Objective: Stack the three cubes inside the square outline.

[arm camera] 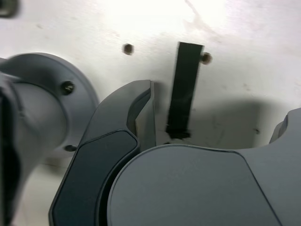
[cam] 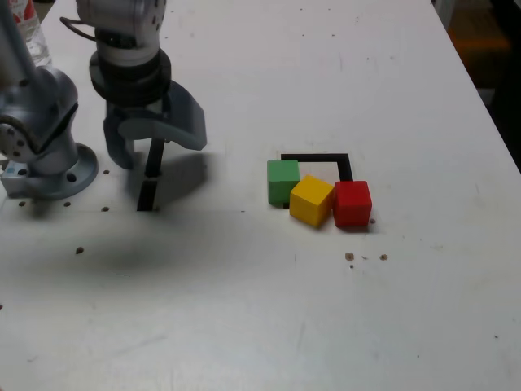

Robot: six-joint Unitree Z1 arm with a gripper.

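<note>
In the exterior view three cubes sit side by side in a touching row on the white table: green (cam: pixel 282 181), yellow (cam: pixel 312 200) and red (cam: pixel 352 204). Behind them shows the back and right side of the square outline (cam: pixel 319 157); the cubes cover its front part. None is stacked. My gripper (cam: pixel 155 145) hangs far to the exterior view's left of the cubes, pointing down, open and empty. In the wrist view the gripper (arm camera: pixel 214 117) shows one dark finger (arm camera: pixel 141 108) next to a tape strip; no cube is in that view.
A short black tape strip (cam: pixel 151 175) (arm camera: pixel 184 92) lies under the gripper. The arm's grey base (cam: pixel 49 167) stands at the exterior view's left, with a plastic bottle (cam: pixel 31 32) behind it. Small dark specks (cam: pixel 350 257) dot the table (cam: pixel 326 326).
</note>
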